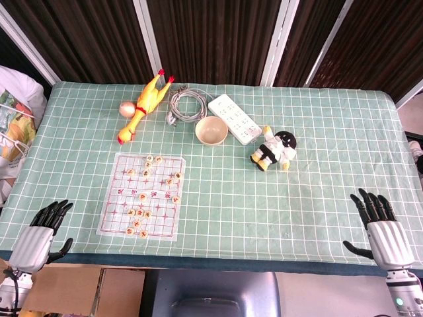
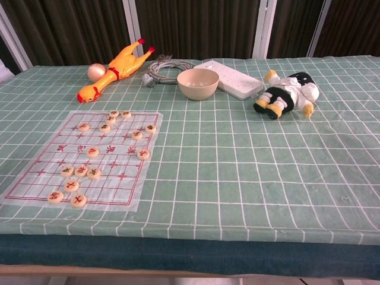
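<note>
Both hands parked at the near edge, nothing held yet

The left hand [image 1: 41, 232] hovers just off the near-left corner of the surface [image 1: 310, 178] with its fingers apart and empty, and the right hand [image 1: 382, 228] sits at the near-right edge, also spread and empty. Closest thing to the left hand is the chess mat [image 1: 142, 193], a thin translucent sheet with a red grid and small round cream chess pieces [image 2: 71, 186] scattered on it. My take: go in slow from above and pinch one disc by its rim, so the neighbours and that flimsy mat don't shift.
</note>
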`<state>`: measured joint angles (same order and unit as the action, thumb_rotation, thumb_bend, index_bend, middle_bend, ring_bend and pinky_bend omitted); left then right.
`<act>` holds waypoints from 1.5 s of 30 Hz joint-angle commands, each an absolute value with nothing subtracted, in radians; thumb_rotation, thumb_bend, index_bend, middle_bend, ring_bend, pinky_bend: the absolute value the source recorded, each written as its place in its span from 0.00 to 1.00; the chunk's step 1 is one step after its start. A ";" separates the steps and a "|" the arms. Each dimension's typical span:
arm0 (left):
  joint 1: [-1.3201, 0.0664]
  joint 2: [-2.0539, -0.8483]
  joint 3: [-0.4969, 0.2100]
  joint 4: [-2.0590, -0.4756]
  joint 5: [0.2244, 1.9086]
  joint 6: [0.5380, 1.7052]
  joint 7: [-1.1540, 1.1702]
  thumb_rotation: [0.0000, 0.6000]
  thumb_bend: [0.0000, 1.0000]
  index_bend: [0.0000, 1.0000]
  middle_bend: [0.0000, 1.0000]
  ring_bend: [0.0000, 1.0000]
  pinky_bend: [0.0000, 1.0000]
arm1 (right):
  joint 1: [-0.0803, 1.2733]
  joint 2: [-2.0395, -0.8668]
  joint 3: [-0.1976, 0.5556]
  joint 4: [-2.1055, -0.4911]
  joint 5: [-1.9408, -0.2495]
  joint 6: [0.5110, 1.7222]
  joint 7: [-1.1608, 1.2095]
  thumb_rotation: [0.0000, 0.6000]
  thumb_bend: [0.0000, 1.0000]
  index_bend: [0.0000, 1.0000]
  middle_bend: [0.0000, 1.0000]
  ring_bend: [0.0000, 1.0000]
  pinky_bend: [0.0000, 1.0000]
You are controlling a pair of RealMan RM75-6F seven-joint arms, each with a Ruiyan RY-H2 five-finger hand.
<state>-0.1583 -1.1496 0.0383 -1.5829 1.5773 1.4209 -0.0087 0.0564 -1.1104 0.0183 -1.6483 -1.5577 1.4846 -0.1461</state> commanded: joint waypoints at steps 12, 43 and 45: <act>-0.299 -1.390 -0.093 -1.502 1.550 1.336 -0.106 1.00 0.40 0.20 0.95 0.99 1.00 | 0.059 -1.113 0.022 -1.650 -1.551 1.479 -0.145 1.00 0.12 0.00 0.00 0.00 0.00; -0.638 -1.762 -0.254 -1.326 1.129 0.969 0.261 1.00 0.35 0.34 1.00 1.00 1.00 | 0.073 -1.116 0.032 -1.642 -1.523 1.454 -0.135 1.00 0.13 0.00 0.00 0.00 0.00; -0.643 -1.774 -0.249 -1.315 1.124 0.970 0.268 1.00 0.35 0.34 1.00 1.00 1.00 | 0.073 -1.116 0.032 -1.642 -1.523 1.454 -0.135 1.00 0.13 0.00 0.00 0.00 0.00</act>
<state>-0.6397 -1.7688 -0.2516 -1.3195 1.1280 0.9704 0.2639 0.0731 -1.1159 0.0320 -1.6419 -1.5235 1.4537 -0.1349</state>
